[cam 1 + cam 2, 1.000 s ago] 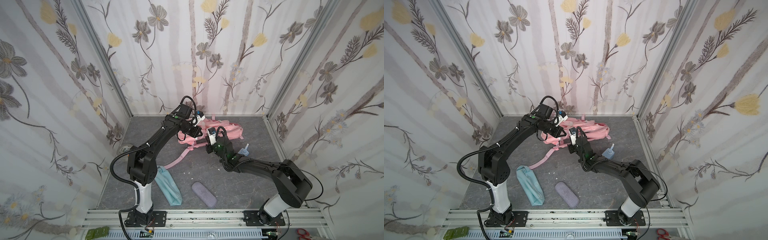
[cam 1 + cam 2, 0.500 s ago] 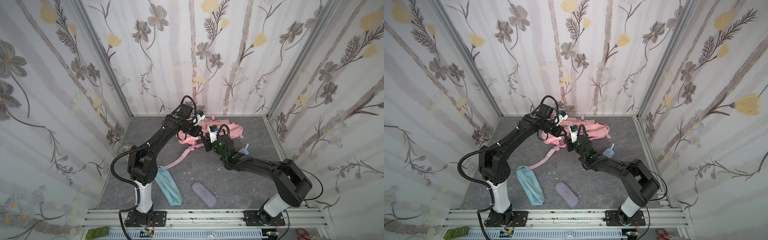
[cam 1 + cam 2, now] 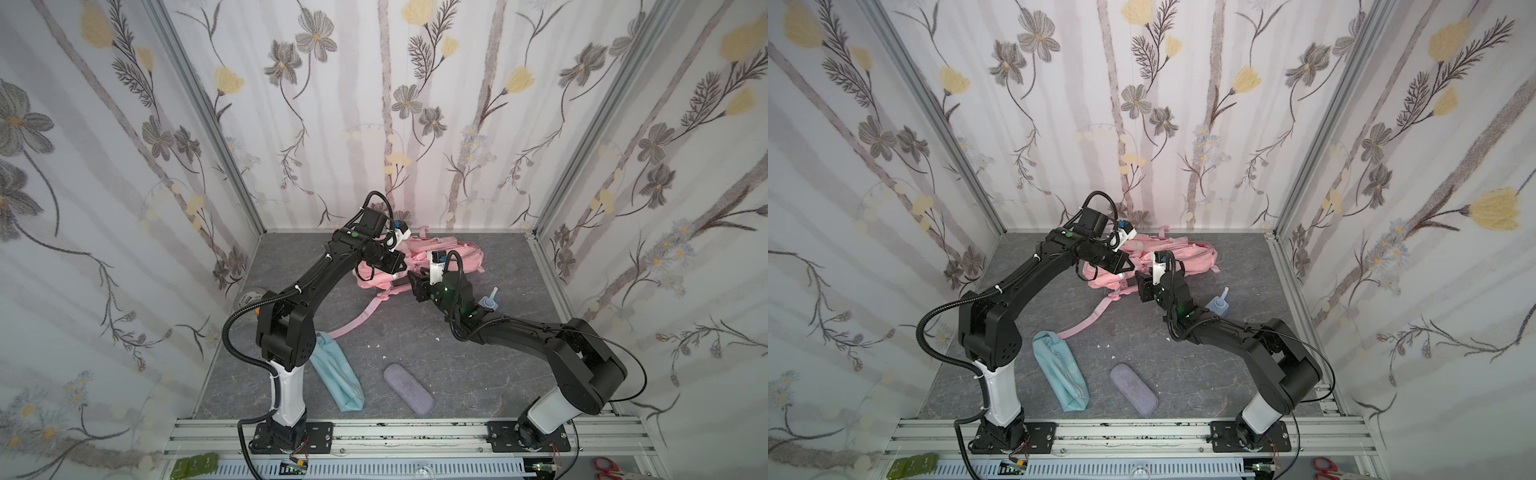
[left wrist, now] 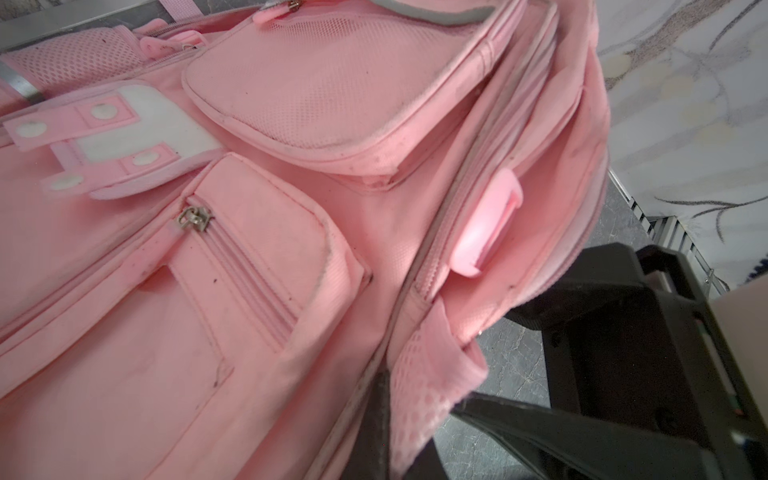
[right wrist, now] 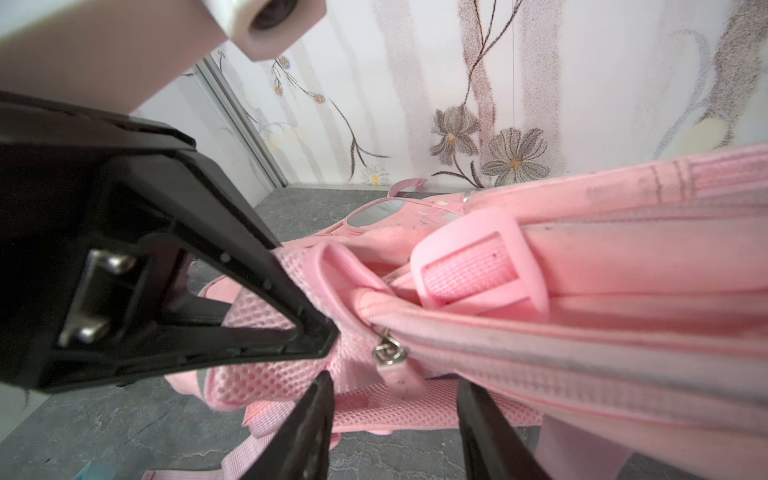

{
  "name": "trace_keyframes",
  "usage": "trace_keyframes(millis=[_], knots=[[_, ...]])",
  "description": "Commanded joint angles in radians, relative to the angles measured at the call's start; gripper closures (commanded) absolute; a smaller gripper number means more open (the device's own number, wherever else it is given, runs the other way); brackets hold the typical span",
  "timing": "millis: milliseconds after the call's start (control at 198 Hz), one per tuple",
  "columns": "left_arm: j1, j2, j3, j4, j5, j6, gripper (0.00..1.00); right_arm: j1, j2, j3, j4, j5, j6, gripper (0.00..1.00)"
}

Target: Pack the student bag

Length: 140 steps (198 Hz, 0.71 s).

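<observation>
The student bag is a soft pink backpack lying near the back wall, with zipped front pockets. My left gripper is shut on the pink mesh fabric at the bag's side and holds that edge up. My right gripper is open beside the same corner. A metal zipper slider with a pink tab hangs just beyond its spread fingers, and nothing is held between them.
A light-teal pouch and a purple oblong case lie at the front. A small blue bottle stands right of my right arm. A pink strap trails across the floor. A roll sits by the left wall.
My right gripper was shut and has opened, staying at the bag's corner. My left gripper keeps its hold on the mesh and has barely moved.
</observation>
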Motion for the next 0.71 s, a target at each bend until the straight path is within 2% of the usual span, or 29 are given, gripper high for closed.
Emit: trace_keyframes(millis=[0,248,405,703], knots=[[0.0,0.006,0.017,0.037,0.065,-0.018,1.0,-0.017,0.015,0.008,0.112,-0.082,0.065,0.51],[0.0,0.006,0.019,0.036,0.064,-0.022,1.0,-0.032,0.068,0.081,0.075,-0.112,0.1,0.56],[0.001,0.007,0.021,0.031,0.055,-0.017,1.0,-0.033,0.085,0.086,0.067,-0.118,0.108,0.75],[0.002,0.003,0.021,0.025,0.028,-0.014,1.0,-0.045,0.061,0.05,0.034,-0.115,0.105,0.94]])
